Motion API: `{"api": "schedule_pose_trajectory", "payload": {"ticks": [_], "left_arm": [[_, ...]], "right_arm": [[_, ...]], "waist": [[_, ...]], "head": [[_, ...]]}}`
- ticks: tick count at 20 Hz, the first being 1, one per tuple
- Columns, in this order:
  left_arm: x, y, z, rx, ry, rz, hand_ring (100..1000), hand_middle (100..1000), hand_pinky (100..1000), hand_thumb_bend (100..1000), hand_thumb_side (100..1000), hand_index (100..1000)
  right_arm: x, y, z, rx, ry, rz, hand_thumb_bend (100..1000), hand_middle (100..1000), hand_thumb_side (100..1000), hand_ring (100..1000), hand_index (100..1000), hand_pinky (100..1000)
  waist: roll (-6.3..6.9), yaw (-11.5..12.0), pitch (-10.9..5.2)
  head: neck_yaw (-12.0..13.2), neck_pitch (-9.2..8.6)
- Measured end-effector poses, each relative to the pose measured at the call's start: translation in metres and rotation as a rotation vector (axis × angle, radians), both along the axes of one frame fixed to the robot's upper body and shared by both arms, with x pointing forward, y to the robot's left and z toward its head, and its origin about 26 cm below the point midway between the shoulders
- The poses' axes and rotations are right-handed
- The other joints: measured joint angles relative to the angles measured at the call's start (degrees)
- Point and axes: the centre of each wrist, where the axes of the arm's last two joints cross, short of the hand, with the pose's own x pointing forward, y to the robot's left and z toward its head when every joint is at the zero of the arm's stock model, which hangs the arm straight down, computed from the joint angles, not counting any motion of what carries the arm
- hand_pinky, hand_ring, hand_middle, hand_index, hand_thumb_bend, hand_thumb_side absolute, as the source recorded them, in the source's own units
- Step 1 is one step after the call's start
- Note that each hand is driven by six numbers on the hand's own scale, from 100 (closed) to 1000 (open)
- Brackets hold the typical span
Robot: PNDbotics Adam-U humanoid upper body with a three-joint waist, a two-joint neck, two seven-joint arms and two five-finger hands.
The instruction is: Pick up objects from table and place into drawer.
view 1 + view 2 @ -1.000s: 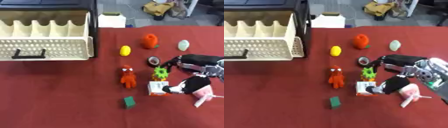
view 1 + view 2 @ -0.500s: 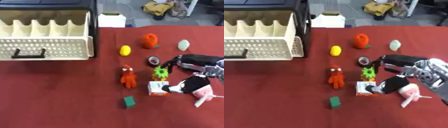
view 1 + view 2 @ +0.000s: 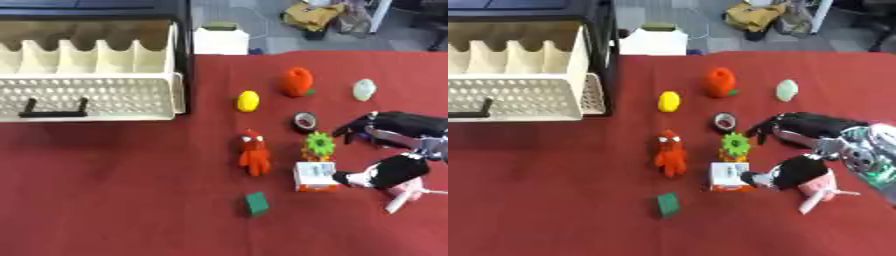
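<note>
— Tablecloth (image 3: 114,200) first: dark red, filling the view from the near edge to a far edge, beyond which grey floor and clutter show. Where is the open room?

— The whole near-left stretch of the cloth is bare. The things cluster in the middle and right.

— And the drawer?

— The cream drawer (image 3: 87,95) stands pulled out of a black cabinet (image 3: 185,30) at the far left. It has a perforated front wall, a black handle (image 3: 54,111) and scalloped dividers inside. Its right wall ends well apart from the nearest object.

— The robot?

— Its right hand (image 3: 807,131) comes in from the right edge, fingers long and spread toward the middle of the table, thumb lower down. The thumb tip meets the right side of a small white and orange box (image 3: 314,176). The fingers hang just beside a green gear-shaped toy (image 3: 318,144), gripping nothing I can see. A pink object (image 3: 404,192) lies under the thumb side. The left hand shows in neither view.

— The remaining objects?

— A white box (image 3: 220,40) sits at the far edge. An orange fruit-like toy (image 3: 297,81) and a pale green egg shape (image 3: 364,89) lie well behind the hand. A red figure (image 3: 253,153) lies left of the gear, a yellow lemon (image 3: 248,101) behind it, and a dark tape roll (image 3: 304,121) behind the gear. A green block (image 3: 255,203) lies nearest, alone.
</note>
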Motion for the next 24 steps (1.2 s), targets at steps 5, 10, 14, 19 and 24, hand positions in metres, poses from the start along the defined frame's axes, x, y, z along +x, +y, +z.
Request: {"api": "schedule_pose_trajectory", "payload": {"ticks": [5, 10, 14, 19, 24], "left_arm": [[0.0, 0.0, 0.0, -0.002, -0.002, 0.002, 100, 100, 100, 423, 1000, 830], [0.0, 0.001, 0.001, -0.007, -0.006, 0.006, 100, 100, 100, 423, 1000, 830], [0.0, 0.001, 0.0, -0.008, -0.006, 0.007, 100, 100, 100, 421, 1000, 830], [0.0, 0.001, 0.0, -0.01, -0.006, 0.006, 100, 100, 100, 419, 1000, 829], [0.0, 0.001, 0.0, -0.012, -0.01, 0.006, 100, 100, 100, 418, 1000, 829]], "right_arm": [[-0.003, -0.01, -0.005, -0.002, -0.012, -0.056, 403, 807, 673, 925, 946, 812], [-0.003, -0.019, -0.01, -0.009, -0.005, -0.097, 413, 831, 665, 937, 956, 819], [-0.001, -0.027, -0.014, -0.02, 0.005, -0.127, 424, 843, 662, 947, 962, 823], [0.0, -0.032, -0.017, -0.029, 0.023, -0.143, 441, 852, 647, 952, 969, 826], [0.001, -0.036, -0.021, -0.034, 0.048, -0.154, 447, 858, 636, 952, 973, 825]], "waist": [[0.35, -0.5, 0.0], [0.71, -0.7, -0.02], [1.02, -0.7, -0.04], [1.14, -0.8, -0.04], [1.3, -0.7, -0.04]], "head": [[0.0, 0.0], [0.0, 0.0], [-0.1, 0.0], [-0.1, 0.0], [-0.1, -0.01]]}}
